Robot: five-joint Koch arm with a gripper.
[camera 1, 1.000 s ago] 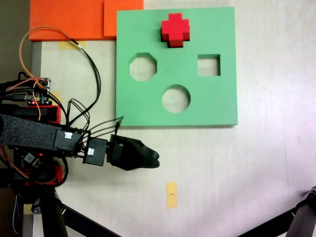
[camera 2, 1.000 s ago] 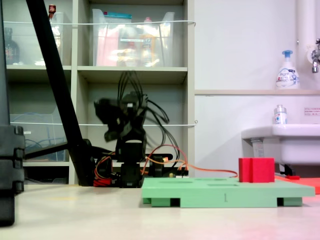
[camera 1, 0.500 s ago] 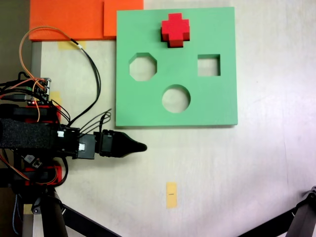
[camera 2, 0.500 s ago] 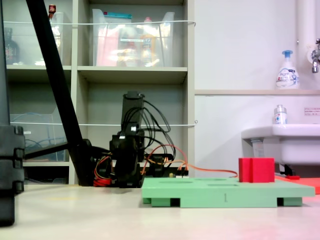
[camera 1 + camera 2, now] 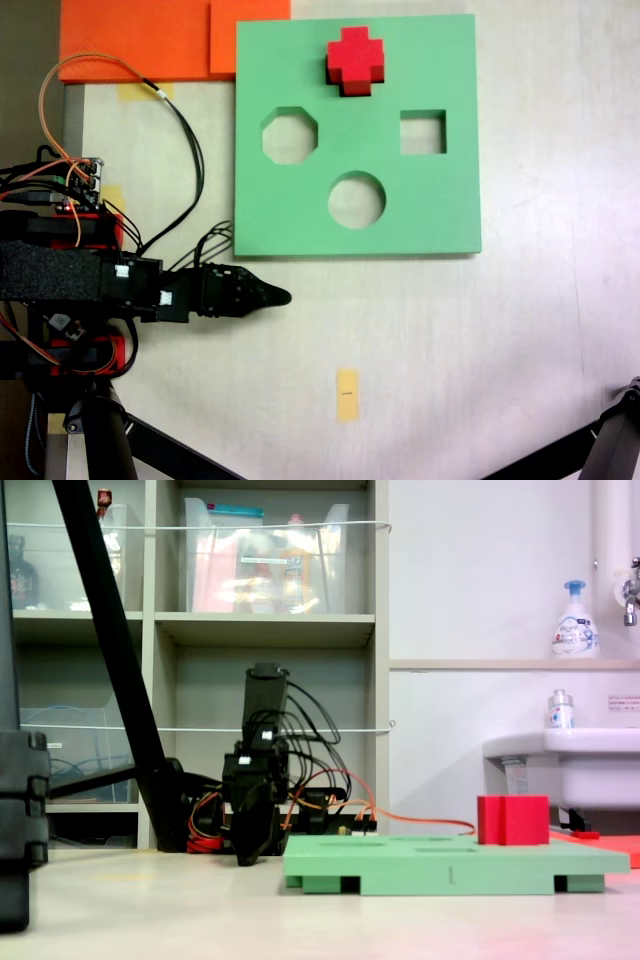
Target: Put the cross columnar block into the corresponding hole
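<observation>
The red cross columnar block (image 5: 355,58) stands upright at the far edge of the green foam board (image 5: 300,210), and its top rises above the board (image 5: 420,865) as a red block (image 5: 512,820). The corresponding hole is hidden, since the block covers that spot. My gripper (image 5: 283,296) lies off the board, just past its lower left corner. It tapers to one narrow tip, shut and holding nothing. In the low fixed view the gripper (image 5: 247,856) points down near the table, left of the board.
The board also has an octagonal cutout (image 5: 290,136), a square one (image 5: 423,132) and a round one (image 5: 356,200). Orange foam sheets (image 5: 140,40) lie at the top left. A yellow tape mark (image 5: 346,394) is on the table. Tripod legs (image 5: 600,450) cross the bottom corners.
The gripper has drawn back to the left, rolled from a flat pose to a narrow one, and dropped towards the table. The red block and the board have not moved.
</observation>
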